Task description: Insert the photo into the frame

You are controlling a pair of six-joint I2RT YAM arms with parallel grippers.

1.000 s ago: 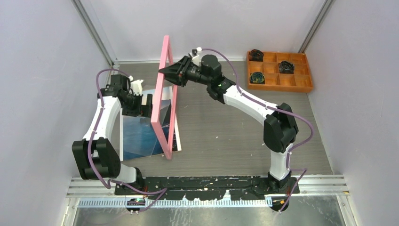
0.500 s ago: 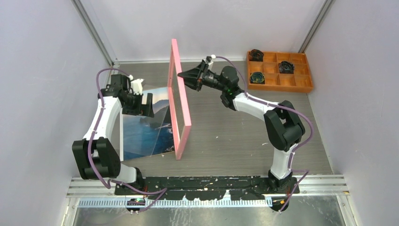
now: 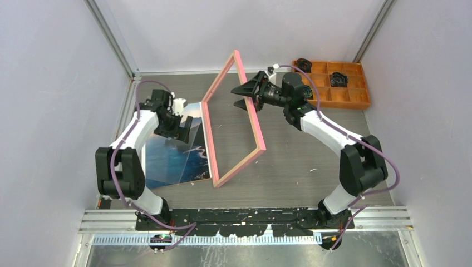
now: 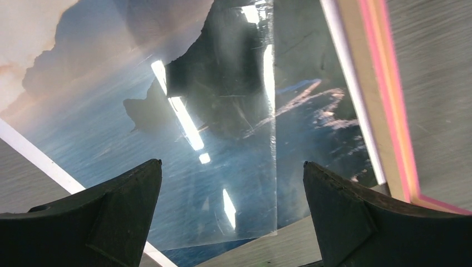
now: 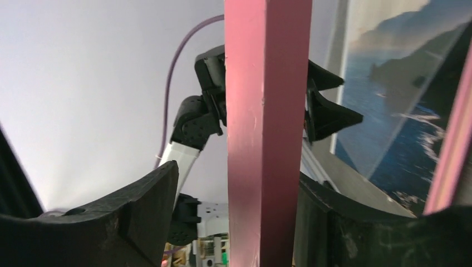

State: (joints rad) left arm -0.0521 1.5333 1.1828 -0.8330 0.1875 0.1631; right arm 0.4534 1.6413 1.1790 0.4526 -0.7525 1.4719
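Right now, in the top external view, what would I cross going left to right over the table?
glossy blue seascape photo → thin pink rectangular frame, tilted up off the table → orange compartment tray

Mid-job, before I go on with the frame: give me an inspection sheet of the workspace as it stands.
Surface: grey wood-grain table.
Job's things: the photo lies flat at left; the frame stands tilted on one long edge beside it, opposite rail raised.
Clutter: clear sheet over part of the photo; orange tray with dark items, far right.
Grippers: left gripper open above the photo; right gripper open, straddling the raised rail.
Cables: purple cables along both arms; no snag seen.
Surroundings: pale walls; metal rail at the near edge.
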